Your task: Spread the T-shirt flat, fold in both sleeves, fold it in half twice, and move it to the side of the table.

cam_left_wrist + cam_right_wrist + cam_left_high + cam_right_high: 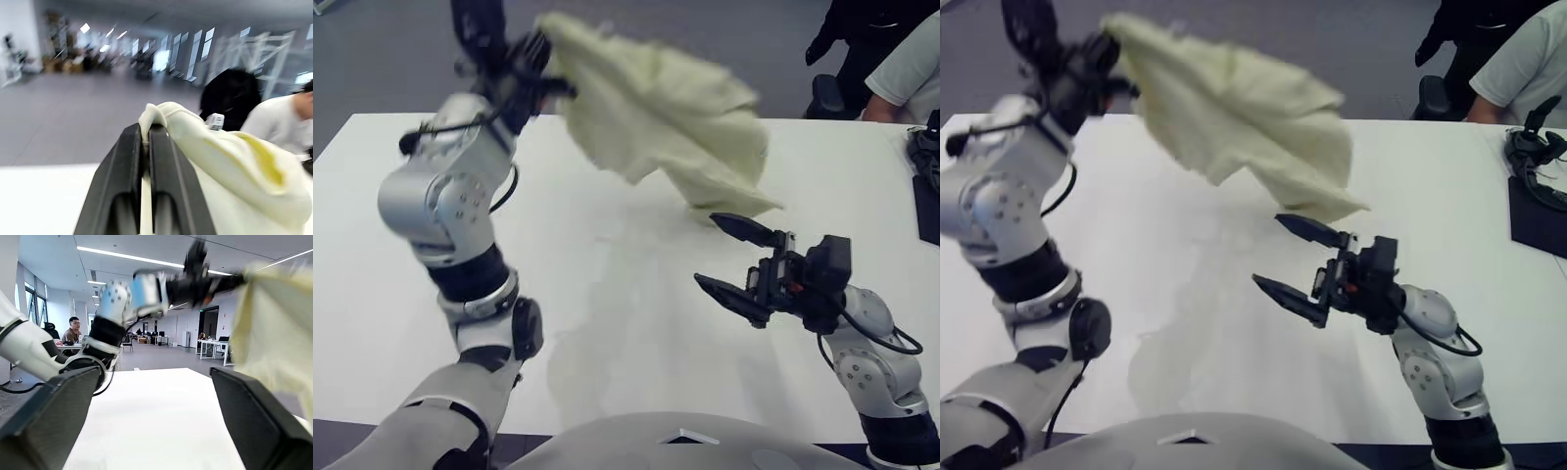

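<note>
Left eye view | left fingers (530,57) clamp T-shirt (656,108) aloft | right fingers (744,229) spread, just beside its low end

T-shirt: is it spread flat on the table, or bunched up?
Bunched up: the T-shirt hangs crumpled from the shut left gripper, over the table.

— Looks open-plan: grey floor (783,39) beyond the white table (607,294), long light strips (122,255) across a pale ceiling (49,259).
— Tall windows (29,301) along one side?
— Yes, beside a white wall (9,264). Farther back, desks (215,343) near a dark doorway (210,320). Closer in, a black chair (827,98) off the table's far right corner.
</note>
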Robot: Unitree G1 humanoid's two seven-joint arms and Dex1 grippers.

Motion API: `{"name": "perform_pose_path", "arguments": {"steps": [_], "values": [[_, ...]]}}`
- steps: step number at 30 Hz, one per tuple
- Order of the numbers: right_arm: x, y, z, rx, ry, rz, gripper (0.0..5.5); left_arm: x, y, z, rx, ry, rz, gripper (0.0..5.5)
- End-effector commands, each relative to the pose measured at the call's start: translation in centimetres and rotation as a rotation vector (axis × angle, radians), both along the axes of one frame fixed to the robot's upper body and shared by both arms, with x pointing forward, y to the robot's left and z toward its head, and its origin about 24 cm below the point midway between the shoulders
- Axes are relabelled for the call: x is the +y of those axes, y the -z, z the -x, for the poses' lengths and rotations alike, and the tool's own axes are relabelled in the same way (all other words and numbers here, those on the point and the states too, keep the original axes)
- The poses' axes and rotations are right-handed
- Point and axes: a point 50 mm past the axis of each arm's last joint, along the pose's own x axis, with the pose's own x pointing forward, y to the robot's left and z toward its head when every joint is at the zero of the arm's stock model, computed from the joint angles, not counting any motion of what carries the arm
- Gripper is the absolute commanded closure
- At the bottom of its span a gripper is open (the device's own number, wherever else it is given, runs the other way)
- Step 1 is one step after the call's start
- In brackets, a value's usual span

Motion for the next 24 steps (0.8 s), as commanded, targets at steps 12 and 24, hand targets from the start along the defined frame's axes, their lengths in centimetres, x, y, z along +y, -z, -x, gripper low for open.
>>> {"name": "perform_pose_path", "arguments": {"steps": [12,24], "values": [[0.0,1.9,-1.7,-0.044,0.127,0.162,0.10,-4.6,9.8,13.6,0.109,0.830,-0.544,5.48],[-0.7,3.9,-2.0,-0.205,0.060,0.539,0.10,0.3,16.4,21.9,0.314,1.153,-0.696,5.48]]}}
